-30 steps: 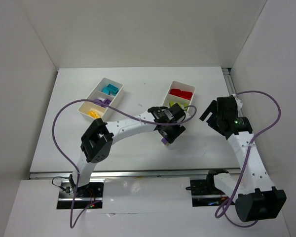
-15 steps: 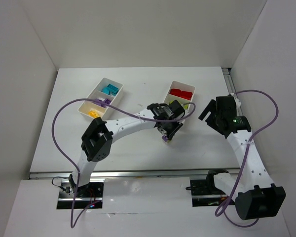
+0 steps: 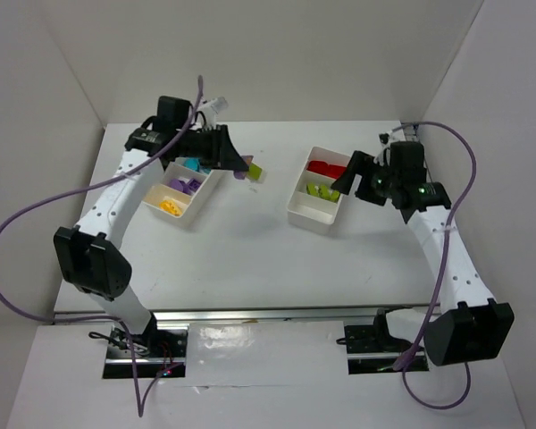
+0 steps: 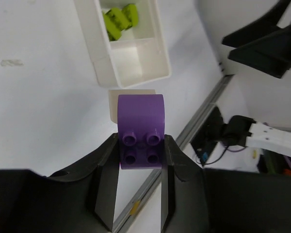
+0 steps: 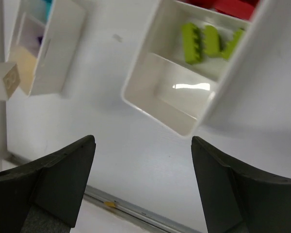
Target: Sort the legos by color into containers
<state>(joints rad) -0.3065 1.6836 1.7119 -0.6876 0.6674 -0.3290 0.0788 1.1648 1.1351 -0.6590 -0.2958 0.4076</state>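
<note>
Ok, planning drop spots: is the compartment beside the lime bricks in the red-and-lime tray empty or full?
Empty: in the right wrist view that compartment shows only bare white floor.

My left tool pinches a purple lego beside the far-left tray; my right tool hangs, jaws spread, over the right tray.

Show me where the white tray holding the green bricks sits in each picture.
Top view: tray right of centre.
Left wrist: tray at the top, beyond the held purple brick.
Right wrist: tray fills the upper right.
Shared landmark: green bricks in its middle compartment.
</note>
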